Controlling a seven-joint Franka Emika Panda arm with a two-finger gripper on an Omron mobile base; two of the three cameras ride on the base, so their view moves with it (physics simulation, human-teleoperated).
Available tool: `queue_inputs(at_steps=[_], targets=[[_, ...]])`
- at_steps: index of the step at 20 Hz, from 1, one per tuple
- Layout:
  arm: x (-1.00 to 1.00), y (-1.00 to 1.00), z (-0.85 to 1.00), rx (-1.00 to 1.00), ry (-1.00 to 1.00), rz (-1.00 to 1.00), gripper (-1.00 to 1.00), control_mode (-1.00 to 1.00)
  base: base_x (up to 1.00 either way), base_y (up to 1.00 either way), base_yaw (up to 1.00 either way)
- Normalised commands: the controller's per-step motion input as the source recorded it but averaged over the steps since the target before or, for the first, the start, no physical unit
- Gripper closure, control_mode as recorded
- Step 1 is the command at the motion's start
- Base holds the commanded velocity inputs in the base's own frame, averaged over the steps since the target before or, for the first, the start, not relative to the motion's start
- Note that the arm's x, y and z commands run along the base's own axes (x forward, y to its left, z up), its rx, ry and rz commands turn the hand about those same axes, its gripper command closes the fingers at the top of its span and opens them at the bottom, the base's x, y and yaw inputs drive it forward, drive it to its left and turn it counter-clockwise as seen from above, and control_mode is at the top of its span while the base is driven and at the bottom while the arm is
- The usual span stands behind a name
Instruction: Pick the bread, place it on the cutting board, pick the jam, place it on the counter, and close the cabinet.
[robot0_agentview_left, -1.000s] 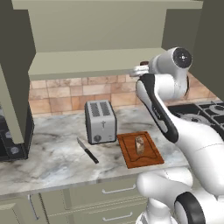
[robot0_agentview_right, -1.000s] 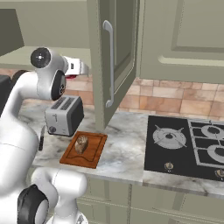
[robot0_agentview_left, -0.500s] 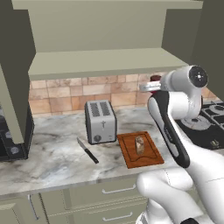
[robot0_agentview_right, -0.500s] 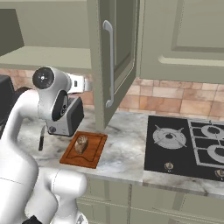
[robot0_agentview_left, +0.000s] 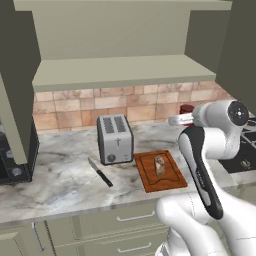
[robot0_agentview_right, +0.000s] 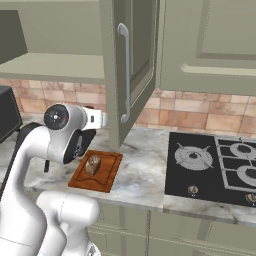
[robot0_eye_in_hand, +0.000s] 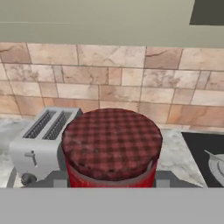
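My gripper (robot0_eye_in_hand: 111, 183) is shut on the jam (robot0_eye_in_hand: 111, 146), a red jar with a dark checked lid. In the left base view the jam (robot0_agentview_left: 186, 108) hangs in the gripper (robot0_agentview_left: 183, 116) above the counter (robot0_agentview_left: 65, 182), below the cabinet shelf (robot0_agentview_left: 125, 71) and right of the toaster. The bread (robot0_agentview_left: 160, 165) lies on the cutting board (robot0_agentview_left: 170, 177), also seen as the bread (robot0_agentview_right: 93, 164) on the cutting board (robot0_agentview_right: 107, 175). The cabinet stands open, its right door (robot0_agentview_right: 131, 65) swung out over the counter.
A silver toaster (robot0_agentview_left: 115, 139) stands left of the board with a black-handled knife (robot0_agentview_left: 100, 173) in front of it. A dark appliance (robot0_agentview_left: 15, 162) sits at the far left. The black stovetop (robot0_agentview_right: 215, 162) lies to the right. The open left door (robot0_agentview_left: 15, 95) hangs at the left.
The arm has carried the jam down and to the right, from shelf height to below the shelf in front of the tiled wall. Bread, board and toaster have stayed put.
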Motion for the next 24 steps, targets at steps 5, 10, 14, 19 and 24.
queue_inputs(at_steps=[5,10,14,19,24], targets=[[-0.08,-0.17,-0.49,0.00,0.05,0.00,1.00,-1.00,0.00,0.00,0.00],[0.00,-0.20,-0.49,0.00,0.03,0.00,1.00,-1.00,0.00,0.00,0.00],[0.00,-0.26,-0.46,0.00,0.02,0.00,1.00,-1.00,0.00,0.00,0.00],[0.00,-0.27,-0.48,0.00,0.02,0.00,1.00,-1.00,0.00,0.00,0.00],[0.00,-0.22,-0.54,0.00,0.00,0.00,1.00,-1.00,0.00,0.00,0.00]])
